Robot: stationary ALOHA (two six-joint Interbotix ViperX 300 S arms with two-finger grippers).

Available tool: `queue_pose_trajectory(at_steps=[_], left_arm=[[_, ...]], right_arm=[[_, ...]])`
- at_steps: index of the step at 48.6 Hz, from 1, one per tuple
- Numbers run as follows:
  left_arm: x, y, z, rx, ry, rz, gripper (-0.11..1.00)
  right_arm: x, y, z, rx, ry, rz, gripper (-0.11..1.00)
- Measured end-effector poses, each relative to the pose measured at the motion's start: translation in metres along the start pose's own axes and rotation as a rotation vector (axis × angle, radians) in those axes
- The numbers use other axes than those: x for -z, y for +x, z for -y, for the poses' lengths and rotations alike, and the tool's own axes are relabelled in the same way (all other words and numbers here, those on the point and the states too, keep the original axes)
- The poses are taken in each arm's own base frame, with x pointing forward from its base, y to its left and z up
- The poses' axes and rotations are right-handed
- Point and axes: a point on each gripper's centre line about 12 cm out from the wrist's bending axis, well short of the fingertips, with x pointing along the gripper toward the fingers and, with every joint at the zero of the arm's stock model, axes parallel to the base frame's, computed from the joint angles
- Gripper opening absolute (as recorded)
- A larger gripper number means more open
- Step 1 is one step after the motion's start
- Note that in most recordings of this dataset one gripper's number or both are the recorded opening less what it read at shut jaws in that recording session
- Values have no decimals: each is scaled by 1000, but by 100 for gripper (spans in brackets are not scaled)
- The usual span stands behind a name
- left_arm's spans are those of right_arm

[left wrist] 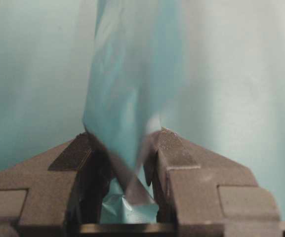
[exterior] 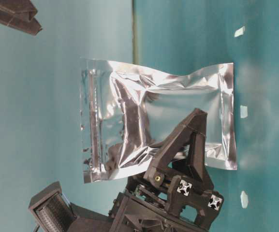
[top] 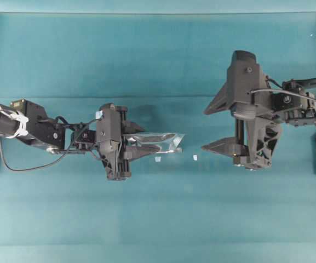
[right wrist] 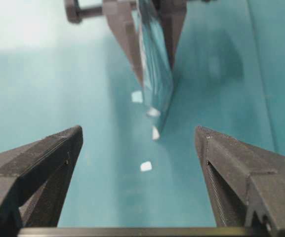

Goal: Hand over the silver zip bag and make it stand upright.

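Holding the silver zip bag [top: 156, 141] by one end, the left gripper [top: 131, 148] has its fingers [left wrist: 179, 163] clenched on the foil, so the pouch juts toward 3 o'clock in the overhead view, edge-on above the teal table [top: 147, 219]. Opposite it, at about 3 o'clock from the bag and still apart from it, the right gripper [top: 215, 127] faces the pouch with fingers [right wrist: 43, 163] spread wide and grasping nothing; its wrist view shows the bag's free end lined up between them. By my reading, the pickup is done and the bag is presented for transfer, while the hand-over itself has not happened: the right fingers must close on the free end, the left must release, and the pouch must then be set standing on the table. A few tiny white scraps [top: 195, 157] lie on the table under the gap. No brand, label or legible writing shows on the bag; none can be read on the arms either.
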Motion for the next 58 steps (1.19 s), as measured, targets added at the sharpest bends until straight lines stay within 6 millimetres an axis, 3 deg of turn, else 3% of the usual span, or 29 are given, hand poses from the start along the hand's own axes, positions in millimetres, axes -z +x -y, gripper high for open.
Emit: queue_pose_trajectory(at_steps=[20, 58], left_arm=[[0, 0, 1, 1, 10, -2, 23], [-1, 0, 2, 4, 14, 0, 23]], right_arm=[[10, -11, 1, -2, 1, 34, 97], [12, -9, 0, -9, 2, 55, 97]])
